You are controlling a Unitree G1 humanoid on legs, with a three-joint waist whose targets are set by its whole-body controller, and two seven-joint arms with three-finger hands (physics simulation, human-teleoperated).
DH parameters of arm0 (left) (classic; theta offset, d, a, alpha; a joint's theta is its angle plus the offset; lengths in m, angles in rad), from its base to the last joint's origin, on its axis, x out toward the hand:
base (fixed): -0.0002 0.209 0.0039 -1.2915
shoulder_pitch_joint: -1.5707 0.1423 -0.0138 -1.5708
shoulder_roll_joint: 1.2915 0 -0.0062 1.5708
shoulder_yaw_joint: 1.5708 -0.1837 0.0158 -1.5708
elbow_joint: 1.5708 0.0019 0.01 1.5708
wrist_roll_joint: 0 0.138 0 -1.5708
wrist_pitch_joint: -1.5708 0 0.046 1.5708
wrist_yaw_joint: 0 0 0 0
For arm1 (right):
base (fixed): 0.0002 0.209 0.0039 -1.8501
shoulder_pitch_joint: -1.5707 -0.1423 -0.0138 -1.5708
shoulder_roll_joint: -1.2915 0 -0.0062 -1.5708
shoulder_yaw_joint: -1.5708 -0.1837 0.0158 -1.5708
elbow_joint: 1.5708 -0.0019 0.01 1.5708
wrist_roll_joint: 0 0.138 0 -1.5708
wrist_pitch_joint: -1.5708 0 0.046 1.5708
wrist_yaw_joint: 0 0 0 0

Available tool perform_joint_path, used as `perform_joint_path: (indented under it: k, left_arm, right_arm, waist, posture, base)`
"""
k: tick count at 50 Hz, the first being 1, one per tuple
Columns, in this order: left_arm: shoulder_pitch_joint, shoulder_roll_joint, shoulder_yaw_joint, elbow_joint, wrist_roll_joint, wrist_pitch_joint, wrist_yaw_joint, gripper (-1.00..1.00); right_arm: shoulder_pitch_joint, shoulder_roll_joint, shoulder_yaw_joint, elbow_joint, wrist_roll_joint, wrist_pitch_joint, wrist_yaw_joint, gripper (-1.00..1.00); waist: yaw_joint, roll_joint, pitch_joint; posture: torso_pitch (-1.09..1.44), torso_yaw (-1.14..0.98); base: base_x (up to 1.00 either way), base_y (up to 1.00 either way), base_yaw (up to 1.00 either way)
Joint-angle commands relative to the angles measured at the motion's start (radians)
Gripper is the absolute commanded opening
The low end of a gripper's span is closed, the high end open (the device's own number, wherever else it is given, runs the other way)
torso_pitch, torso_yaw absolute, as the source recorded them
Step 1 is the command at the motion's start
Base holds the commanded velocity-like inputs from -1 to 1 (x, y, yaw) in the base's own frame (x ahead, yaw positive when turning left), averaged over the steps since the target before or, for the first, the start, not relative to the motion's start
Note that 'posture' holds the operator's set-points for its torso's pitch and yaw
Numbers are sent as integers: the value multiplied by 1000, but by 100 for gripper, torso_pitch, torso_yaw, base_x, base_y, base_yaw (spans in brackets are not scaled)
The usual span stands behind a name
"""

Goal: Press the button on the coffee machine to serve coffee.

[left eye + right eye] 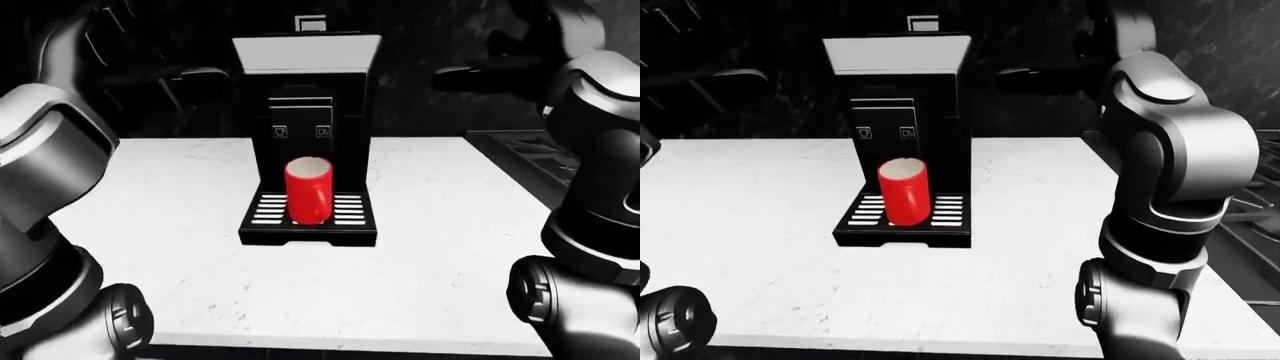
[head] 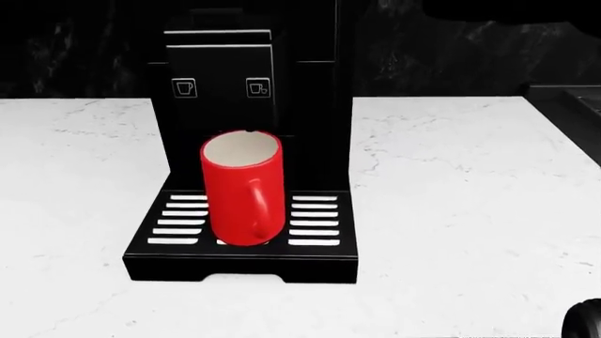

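The right hand (image 1: 470,75), raised right of the coffee machine (image 2: 251,105), lies nearer its 2 buttons (image 2: 258,87) than the left; its grip cannot be told; nothing held.

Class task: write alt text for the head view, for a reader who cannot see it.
A red mug stands upright on the slotted drip tray of a black coffee machine, below two small cup-icon buttons. The machine sits on a white marble counter.
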Motion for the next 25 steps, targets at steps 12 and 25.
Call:
perform_joint_path:
  k: [12, 25]
  left_arm:
    - [150, 281, -39, -153, -629, -200, 304, 100]
    - [336, 387, 32, -316, -870, -349, 393, 100]
  right_arm:
    - [-6, -4, -12, -43, 13, -23, -14, 100]
    - [9, -5, -16, -54, 22, -24, -20, 100]
  waist:
    - [4, 16, -4]
    - [5, 35, 2]
  posture:
    - [-42, 0]
    - [-42, 0]
  base:
    - [0, 0, 0]
    - [0, 0, 0]
